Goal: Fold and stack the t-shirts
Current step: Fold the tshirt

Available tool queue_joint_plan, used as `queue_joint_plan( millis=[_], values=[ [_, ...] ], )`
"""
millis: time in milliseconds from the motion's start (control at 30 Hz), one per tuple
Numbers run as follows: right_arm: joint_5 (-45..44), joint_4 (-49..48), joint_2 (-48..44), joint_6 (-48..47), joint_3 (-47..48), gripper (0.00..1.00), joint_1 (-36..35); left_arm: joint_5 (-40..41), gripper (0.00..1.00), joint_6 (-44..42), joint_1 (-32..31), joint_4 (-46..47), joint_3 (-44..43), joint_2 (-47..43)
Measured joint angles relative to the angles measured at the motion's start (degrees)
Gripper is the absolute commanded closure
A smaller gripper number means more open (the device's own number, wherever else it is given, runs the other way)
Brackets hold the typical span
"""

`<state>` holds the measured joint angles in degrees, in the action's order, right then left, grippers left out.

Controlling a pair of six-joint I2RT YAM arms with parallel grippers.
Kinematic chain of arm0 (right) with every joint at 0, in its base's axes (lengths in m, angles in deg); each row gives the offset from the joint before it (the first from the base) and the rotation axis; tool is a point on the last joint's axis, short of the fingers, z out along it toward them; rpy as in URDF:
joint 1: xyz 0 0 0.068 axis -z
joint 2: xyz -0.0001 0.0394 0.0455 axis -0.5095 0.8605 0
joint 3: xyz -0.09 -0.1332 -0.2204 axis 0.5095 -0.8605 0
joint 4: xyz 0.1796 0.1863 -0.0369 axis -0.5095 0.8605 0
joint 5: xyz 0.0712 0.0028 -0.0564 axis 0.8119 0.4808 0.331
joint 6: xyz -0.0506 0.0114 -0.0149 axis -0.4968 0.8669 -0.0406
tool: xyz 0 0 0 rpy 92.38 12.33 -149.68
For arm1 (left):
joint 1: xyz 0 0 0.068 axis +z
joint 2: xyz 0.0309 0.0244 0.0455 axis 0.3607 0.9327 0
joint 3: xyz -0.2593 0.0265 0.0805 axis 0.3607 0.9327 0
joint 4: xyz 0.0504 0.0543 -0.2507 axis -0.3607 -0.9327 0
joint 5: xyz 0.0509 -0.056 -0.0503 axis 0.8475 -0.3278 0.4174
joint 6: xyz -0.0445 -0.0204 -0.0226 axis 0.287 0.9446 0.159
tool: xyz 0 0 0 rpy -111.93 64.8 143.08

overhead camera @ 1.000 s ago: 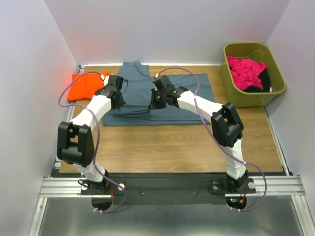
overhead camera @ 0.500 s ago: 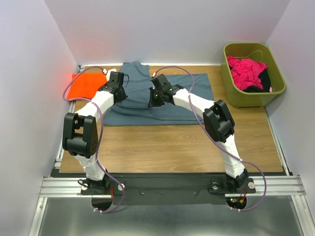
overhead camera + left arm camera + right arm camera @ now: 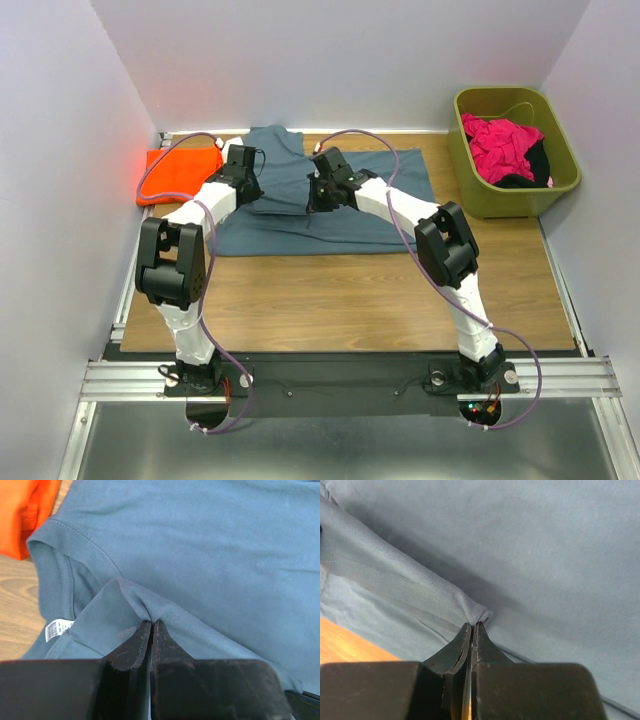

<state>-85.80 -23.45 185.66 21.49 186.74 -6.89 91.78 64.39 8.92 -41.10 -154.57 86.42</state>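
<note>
Left pincer pinched tight on a raised fold of the slate blue-grey soft cloth t-shirt. Right pincer likewise clamped on a hem fold. Shirt lies spread on the wooden bench under and beyond both. Bright orange cloth t-shirt sits just left of the left pincer. Best carried level, both folds together, low, so the crease lands straight.

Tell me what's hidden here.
- Top view: the left arm and right arm cover the middle of the slate blue-grey cloth t-shirt, hiding folds.
- Left wrist view: frame edge cuts off the bright orange cloth t-shirt; the white label's print is too small.
- Top view: pink and black clothes bunched in the olive plastic bin, unidentifiable.
</note>
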Motion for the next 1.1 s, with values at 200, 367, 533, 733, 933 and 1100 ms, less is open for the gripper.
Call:
queue_joint_plan(
  millis=[200,367,533,733,933,1100],
  values=[
    [-0.1,0.0,1.0,-0.5,0.4,0.9,0.3,-0.6,0.81,-0.2,0.0,0.7,-1.0,2.0],
    [-1.4,0.0,2.3,-0.8,0.4,0.81,0.3,-0.7,0.64,-0.6,0.0,1.1,-1.1,3.1],
    [-3.3,0.2,2.5,-2.1,0.6,0.63,0.4,-0.5,0.3,-0.6,0.2,1.3,-1.5,3.4],
    [-4.0,0.3,2.4,-5.9,2.4,0.4,0.4,-0.2,0.19,-0.6,0.3,1.8,-3.0,2.3],
    [0.1,0.2,1.7,-13.7,2.7,0.36,0.4,0.9,0.26,1.0,0.3,0.4,-0.1,-6.0],
    [1.7,0.2,1.5,-19.5,2.5,0.39,0.4,2.2,0.47,3.5,0.4,-0.8,6.1,-12.4]
  ],
)
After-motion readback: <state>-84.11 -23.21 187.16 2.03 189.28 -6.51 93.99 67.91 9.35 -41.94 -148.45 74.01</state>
